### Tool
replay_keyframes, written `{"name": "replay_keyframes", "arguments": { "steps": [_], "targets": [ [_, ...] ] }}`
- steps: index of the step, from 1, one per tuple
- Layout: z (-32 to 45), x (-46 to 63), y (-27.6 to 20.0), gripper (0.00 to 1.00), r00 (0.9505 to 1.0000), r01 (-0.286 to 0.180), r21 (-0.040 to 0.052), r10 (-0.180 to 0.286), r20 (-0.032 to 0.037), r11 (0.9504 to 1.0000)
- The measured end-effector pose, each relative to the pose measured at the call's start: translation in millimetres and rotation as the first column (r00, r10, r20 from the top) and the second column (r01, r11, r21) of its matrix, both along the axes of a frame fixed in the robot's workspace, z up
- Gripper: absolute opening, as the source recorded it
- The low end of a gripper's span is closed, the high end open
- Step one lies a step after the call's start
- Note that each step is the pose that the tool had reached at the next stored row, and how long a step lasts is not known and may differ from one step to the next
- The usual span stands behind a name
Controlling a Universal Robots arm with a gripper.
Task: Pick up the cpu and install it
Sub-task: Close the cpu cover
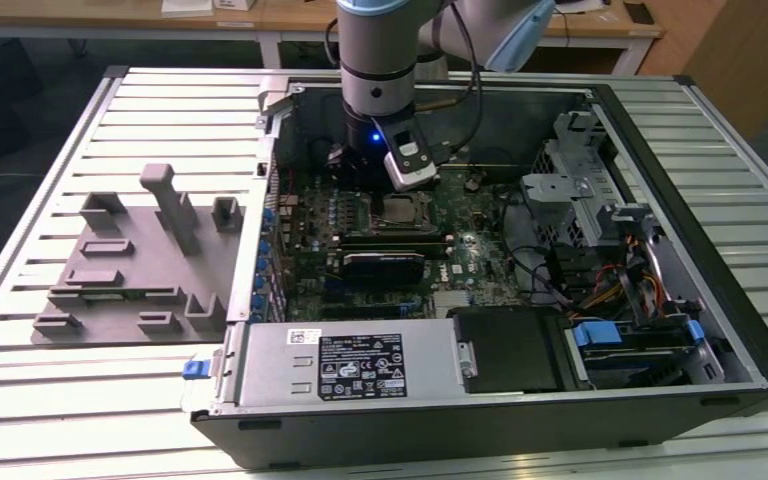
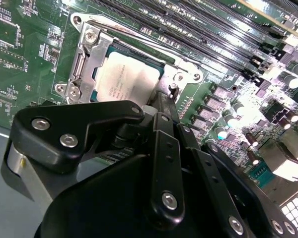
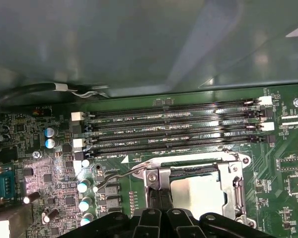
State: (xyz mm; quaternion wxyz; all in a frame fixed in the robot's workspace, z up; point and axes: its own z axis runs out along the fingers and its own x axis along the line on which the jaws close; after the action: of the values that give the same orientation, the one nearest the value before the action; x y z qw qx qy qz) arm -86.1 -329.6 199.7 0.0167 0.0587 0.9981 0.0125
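The cpu (image 2: pixel 126 82), a flat square chip with a silvery lid, lies inside the metal-framed socket (image 2: pixel 84 59) on the green motherboard, also seen as the cpu (image 3: pixel 196 196) in the first wrist view. My gripper (image 2: pixel 163 101) hangs just over the socket, its black fingers drawn together at one edge of the chip, touching or nearly touching it. Nothing sits between them. In the exterior view the gripper (image 1: pixel 384 192) reaches down into the open computer case above the socket (image 1: pixel 400 214). The socket's wire lever (image 3: pixel 114 178) stands free beside the frame.
Several memory slots (image 3: pixel 174 129) run alongside the socket. A grey plastic tray (image 1: pixel 131 260) lies on the slatted table at the exterior view's left. The power supply (image 1: pixel 344 365) fills the case front, and a drive cage (image 1: pixel 584 200) with cables is at the right.
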Motion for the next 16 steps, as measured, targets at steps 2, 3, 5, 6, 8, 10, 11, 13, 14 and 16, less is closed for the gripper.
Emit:
{"name": "replay_keyframes", "arguments": {
  "steps": [2, 3, 5, 6, 8, 10, 11, 13, 14, 16],
  "targets": [
    [-0.1, 0.0, 0.0, 0.11, 1.0000, 0.000, 0.0000, 0.000, 0.0001, 1.0000],
    [-0.1, 0.0, 0.0, 0.11, 1.0000, 0.000, 0.0001, 0.000, 0.0001, 1.0000],
    [-0.2, 0.2, 0.0, 0.11, 1.0000, 0.000, 0.0001, 0.000, 0.0001, 1.0000],
    [-0.2, 0.5, 0.0, 0.11, 1.0000, 0.000, 0.0003, 0.000, 0.0002, 1.0000],
    [-0.2, 1.7, 0.0, 0.11, 1.0000, 0.000, 0.0002, 0.000, 0.0002, 1.0000],
    [-0.2, 2.4, 0.0, 0.11, 1.0000, 0.000, 0.0001, 0.000, 0.0001, 1.0000],
    [-0.2, 2.8, 0.0, 0.11, 1.0000, 0.000, 0.0001, 0.000, 0.0001, 1.0000],
    [-0.1, 3.8, 0.0, 0.11, 1.0000, 0.000, 0.0001, 0.000, 0.0001, 1.0000],
    [-0.2, 4.4, 0.0, 0.11, 1.0000, 0.000, 0.0001, 0.000, 0.0001, 1.0000],
    [-0.2, 5.6, 0.0, 0.11, 1.0000, 0.000, 0.0001, 0.000, 0.0000, 1.0000]
  ]
}}
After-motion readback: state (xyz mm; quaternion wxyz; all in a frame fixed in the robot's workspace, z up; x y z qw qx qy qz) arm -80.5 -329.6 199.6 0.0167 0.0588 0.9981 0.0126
